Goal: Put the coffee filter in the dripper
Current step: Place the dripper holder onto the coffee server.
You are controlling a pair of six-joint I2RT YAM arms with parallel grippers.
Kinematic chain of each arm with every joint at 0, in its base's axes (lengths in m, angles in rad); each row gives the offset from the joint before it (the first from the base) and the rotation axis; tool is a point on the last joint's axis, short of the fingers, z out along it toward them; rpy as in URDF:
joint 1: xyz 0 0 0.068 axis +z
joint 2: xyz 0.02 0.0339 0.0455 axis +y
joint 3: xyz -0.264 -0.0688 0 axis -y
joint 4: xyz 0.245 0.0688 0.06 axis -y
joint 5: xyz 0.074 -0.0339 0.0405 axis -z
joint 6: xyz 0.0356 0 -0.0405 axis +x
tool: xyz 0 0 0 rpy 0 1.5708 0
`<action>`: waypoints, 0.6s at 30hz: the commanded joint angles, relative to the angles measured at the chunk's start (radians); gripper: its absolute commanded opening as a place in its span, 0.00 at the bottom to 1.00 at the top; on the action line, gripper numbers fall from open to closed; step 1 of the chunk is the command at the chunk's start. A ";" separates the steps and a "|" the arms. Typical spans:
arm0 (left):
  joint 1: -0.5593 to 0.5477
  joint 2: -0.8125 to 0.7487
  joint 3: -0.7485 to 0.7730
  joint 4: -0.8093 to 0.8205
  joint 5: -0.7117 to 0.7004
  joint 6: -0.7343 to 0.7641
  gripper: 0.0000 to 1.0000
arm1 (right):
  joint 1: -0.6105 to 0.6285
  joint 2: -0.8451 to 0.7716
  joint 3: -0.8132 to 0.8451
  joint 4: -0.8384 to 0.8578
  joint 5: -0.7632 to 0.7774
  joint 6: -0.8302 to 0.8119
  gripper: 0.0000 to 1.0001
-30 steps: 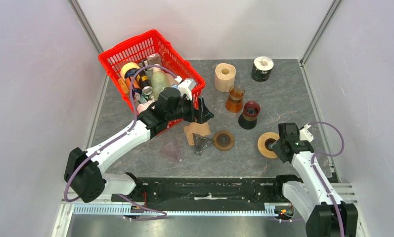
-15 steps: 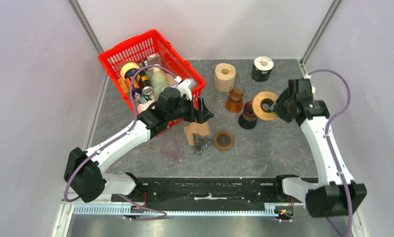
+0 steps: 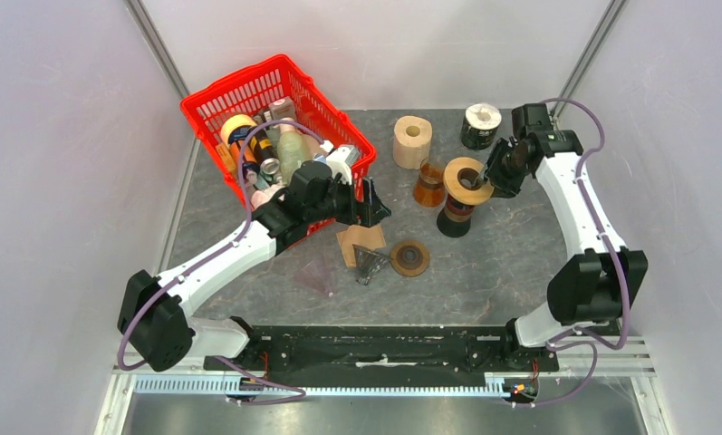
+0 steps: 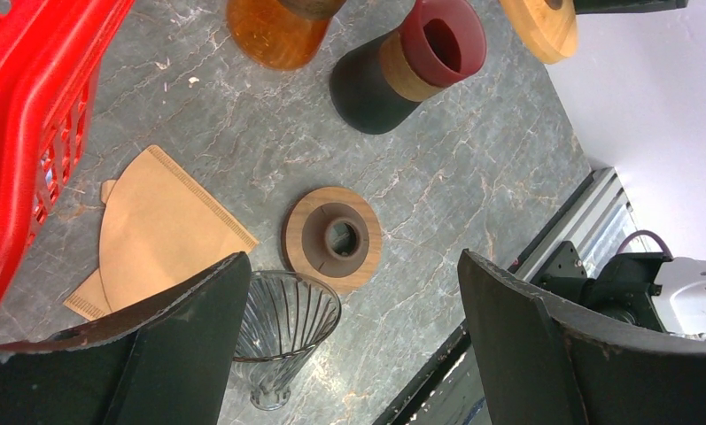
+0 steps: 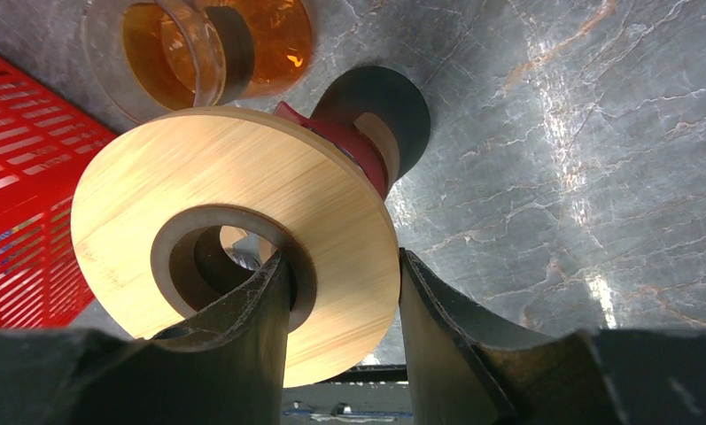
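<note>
While the left tool point(image 4: 349, 274) is staying wide open above the paper filter point(image 4: 163, 230), the right tool point(image 5: 340, 274) is swinging in from the near edge, gripping a wooden ring point(image 5: 243, 177) and now holding it over the red-topped stand point(image 5: 371, 155). The filter is still lying flat on the surface point(image 3: 520, 263), just beside the glass dripper point(image 4: 283, 323), so the placing itself is probably not starting yet.

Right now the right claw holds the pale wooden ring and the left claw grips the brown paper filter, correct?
Not quite. The left claw is open and grips nothing; the brown paper filter lies flat on the table beside the red basket, as the left wrist view shows. The right claw does hold the pale wooden ring.
</note>
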 commanded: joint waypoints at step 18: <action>-0.003 0.036 0.024 -0.012 -0.024 -0.018 0.94 | 0.031 0.154 0.055 0.021 0.061 -0.091 0.31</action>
